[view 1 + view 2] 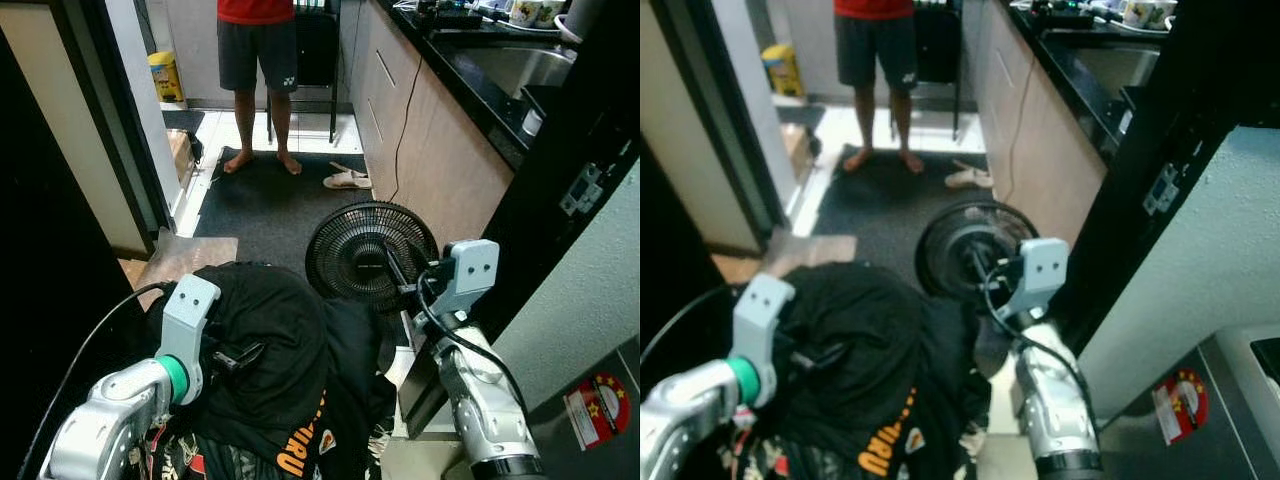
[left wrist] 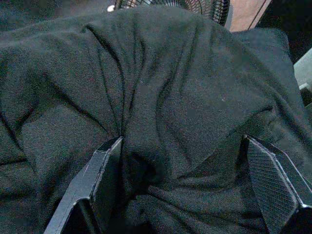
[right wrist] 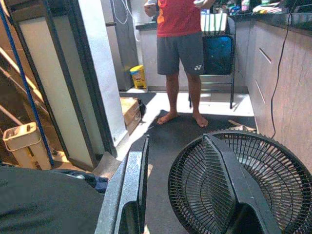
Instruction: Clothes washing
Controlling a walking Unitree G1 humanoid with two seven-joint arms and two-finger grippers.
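The left claw (image 2: 183, 190), fingers apart, presses into the black garment (image 1: 270, 340) (orange lettering), while the right claw (image 3: 180, 185) hovers spread before the fan (image 1: 368, 250).

The black garment (image 1: 265, 340) is matt knitted cloth, soft and creased into folds, with glossy orange print near its hem. The left gripper (image 2: 183, 187) has fingers (image 2: 105, 180) of hard black plastic, smooth on the flat faces and finely ribbed on the pads, spread wide against the cloth. The right gripper (image 3: 178, 190) has the same dull black plastic fingers, parted. Both arms wear brushed silver metal. The fan (image 1: 370, 250) has a black wire grille, slightly shiny. The floor mat (image 1: 270, 205) looks dark, rough and matt; the cabinet fronts (image 1: 425, 150) are smooth pale wood; the countertop (image 1: 480, 70) is glossy black
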